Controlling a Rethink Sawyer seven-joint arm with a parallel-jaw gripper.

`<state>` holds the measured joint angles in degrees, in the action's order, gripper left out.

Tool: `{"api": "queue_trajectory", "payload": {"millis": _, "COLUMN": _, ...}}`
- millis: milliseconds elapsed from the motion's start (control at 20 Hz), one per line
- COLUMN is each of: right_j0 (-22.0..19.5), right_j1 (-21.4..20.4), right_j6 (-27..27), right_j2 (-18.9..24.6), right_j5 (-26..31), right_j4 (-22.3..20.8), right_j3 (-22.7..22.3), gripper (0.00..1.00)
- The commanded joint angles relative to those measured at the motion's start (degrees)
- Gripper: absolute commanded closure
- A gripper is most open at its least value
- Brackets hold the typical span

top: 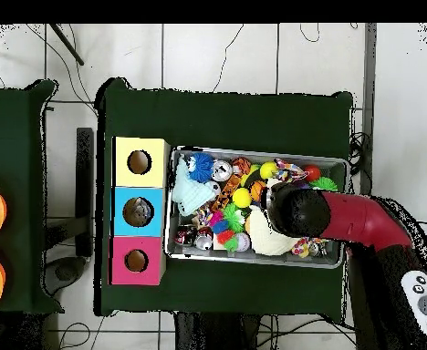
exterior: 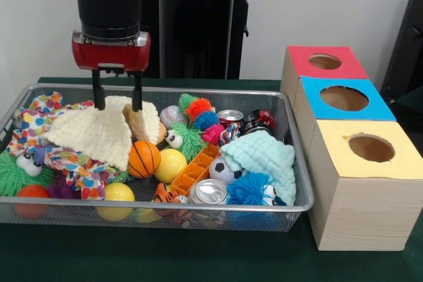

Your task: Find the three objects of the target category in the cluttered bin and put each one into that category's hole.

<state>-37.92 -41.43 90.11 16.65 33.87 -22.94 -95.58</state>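
Note:
My gripper (exterior: 118,100) hangs over the back left of the wire bin (exterior: 79,205). Its two fingers stand apart, with their tips in the air above a cream knitted cloth (exterior: 99,137). That cloth drapes over a floral cloth (exterior: 73,163). A mint cloth (exterior: 264,156) lies at the bin's right side. Three wooden boxes stand right of the bin, each with a round hole: red (exterior: 304,57), blue (exterior: 310,90) and yellow (exterior: 337,156). In the overhead view the arm (top: 299,211) hides the gripper above the cream cloth (top: 270,239).
The bin is packed: a basketball (exterior: 143,158), yellow ball (exterior: 170,165), baseball (exterior: 172,115), soccer ball (exterior: 223,171), drink cans (exterior: 210,191) (exterior: 230,117), fuzzy toys in blue (exterior: 251,189) and green (exterior: 16,173), and an orange grid block (exterior: 192,173).

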Motion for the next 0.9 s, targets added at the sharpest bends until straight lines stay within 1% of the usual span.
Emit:
{"api": "queue_trajectory", "payload": {"millis": 50, "right_j0": 1.3, "right_j1": 1.5, "right_j6": 3.2, "right_j2": 1.0, "right_j5": -2.8, "right_j4": -1.5, "right_j3": -4.2, "gripper": 0.0}}
{"api": "queue_trajectory", "payload": {"millis": 200, "right_j0": 1.0, "right_j1": 2.5, "right_j6": 2.4, "right_j2": 1.2, "right_j5": -2.5, "right_j4": -1.1, "right_j3": -3.5, "gripper": 0.0}}
{"api": "queue_trajectory", "payload": {"millis": 350, "right_j0": 1.5, "right_j1": 1.9, "right_j6": 3.2, "right_j2": 0.7, "right_j5": -2.9, "right_j4": -1.0, "right_j3": -4.0, "gripper": 0.0}}
{"api": "queue_trajectory", "payload": {"millis": 450, "right_j0": 1.9, "right_j1": 1.6, "right_j6": 4.1, "right_j2": 0.2, "right_j5": -3.9, "right_j4": -1.2, "right_j3": -4.8, "gripper": 0.0}}
{"api": "queue_trajectory", "payload": {"millis": 650, "right_j0": 1.7, "right_j1": 2.9, "right_j6": 5.2, "right_j2": -0.6, "right_j5": -7.1, "right_j4": -2.2, "right_j3": -6.0, "gripper": 0.0}}
{"api": "queue_trajectory", "payload": {"millis": 900, "right_j0": -0.8, "right_j1": 4.4, "right_j6": 2.0, "right_j2": 0.5, "right_j5": -7.0, "right_j4": -2.4, "right_j3": -6.3, "gripper": 0.0}}
